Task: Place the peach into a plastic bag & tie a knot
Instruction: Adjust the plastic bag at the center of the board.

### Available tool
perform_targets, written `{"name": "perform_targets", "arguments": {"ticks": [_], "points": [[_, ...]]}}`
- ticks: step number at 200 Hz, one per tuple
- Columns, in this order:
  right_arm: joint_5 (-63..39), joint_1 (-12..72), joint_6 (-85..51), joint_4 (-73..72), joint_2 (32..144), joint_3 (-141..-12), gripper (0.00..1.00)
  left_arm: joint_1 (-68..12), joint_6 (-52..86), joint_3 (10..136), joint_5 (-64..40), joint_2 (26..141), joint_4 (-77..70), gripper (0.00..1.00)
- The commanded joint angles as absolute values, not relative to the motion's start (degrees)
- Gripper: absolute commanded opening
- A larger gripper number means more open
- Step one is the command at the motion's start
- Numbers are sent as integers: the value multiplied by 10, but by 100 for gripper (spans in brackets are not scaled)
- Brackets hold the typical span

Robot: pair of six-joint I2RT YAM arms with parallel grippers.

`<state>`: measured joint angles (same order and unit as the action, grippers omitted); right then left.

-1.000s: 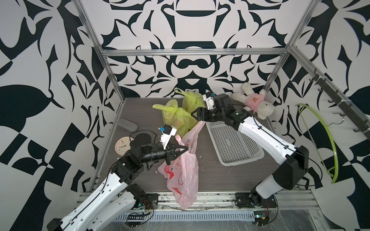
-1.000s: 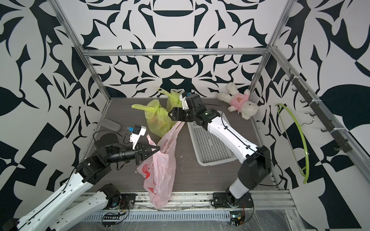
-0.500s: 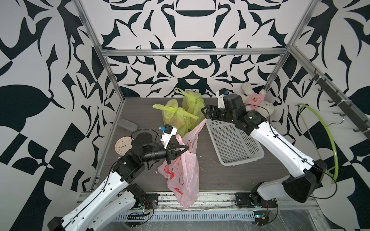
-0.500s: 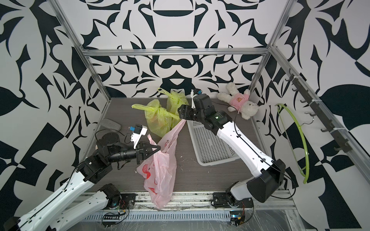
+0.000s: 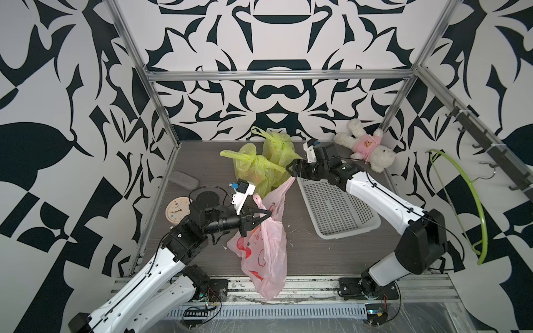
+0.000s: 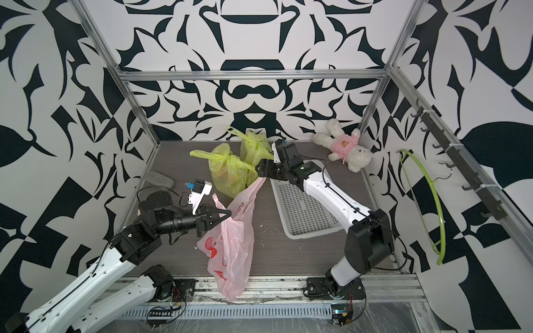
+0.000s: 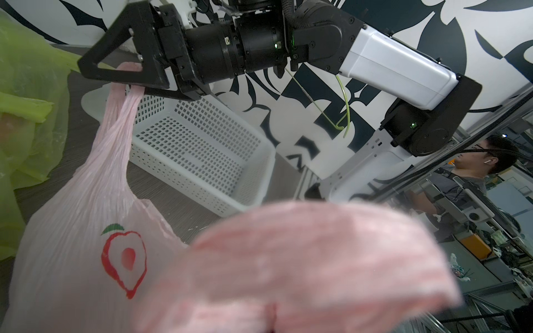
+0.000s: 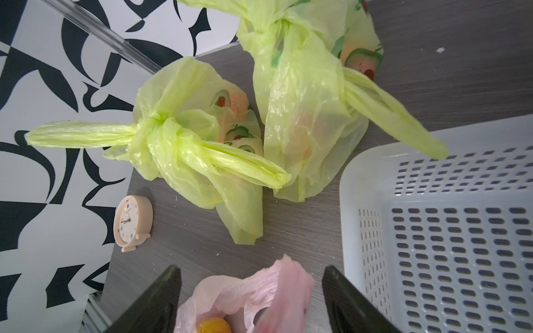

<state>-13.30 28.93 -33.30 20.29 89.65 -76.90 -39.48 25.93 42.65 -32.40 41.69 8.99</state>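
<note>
left gripper [image 5: 265,214] clamped shut on one handle of the pink bag [image 5: 268,253], bag body hanging below it. right gripper [image 5: 289,170] wide open, jaws standing either side of the other handle [image 7: 124,109], which rises stretched toward it. whether that strap rests on a finger or lies free, can't tell. peach [image 8: 213,325] already inside, showing as an orange lump at the bag's mouth in the right wrist view. step in hand, as i read it: take a firm hold of the second handle before crossing the two for the knot. to do it well: close on the bunched strap near its end, not on a single ply. hold the left side steady so the film stays taut. cross the handles clear of the knotted green bags [image 5: 259,167] and the white basket [image 5: 349,233] just beside, since thin film likely snags and slips.
</note>
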Motion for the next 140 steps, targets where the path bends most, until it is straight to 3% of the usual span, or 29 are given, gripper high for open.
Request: {"name": "perform_targets", "arguments": {"ticks": [1,23,76,113,140], "points": [[-170,286,-342,138,885,-772,77,-393,258,431,-333,414,91,0],[-185,283,-346,125,897,-769,70,-393,258,434,-337,418,91,0],[-205,279,-350,107,913,-769,38,-393,258,436,-339,415,101,0],[-207,277,-341,128,926,-795,0,-393,256,438,-329,403,115,0],[-200,278,-325,159,880,-801,0,-391,230,457,-286,381,164,0]]}}
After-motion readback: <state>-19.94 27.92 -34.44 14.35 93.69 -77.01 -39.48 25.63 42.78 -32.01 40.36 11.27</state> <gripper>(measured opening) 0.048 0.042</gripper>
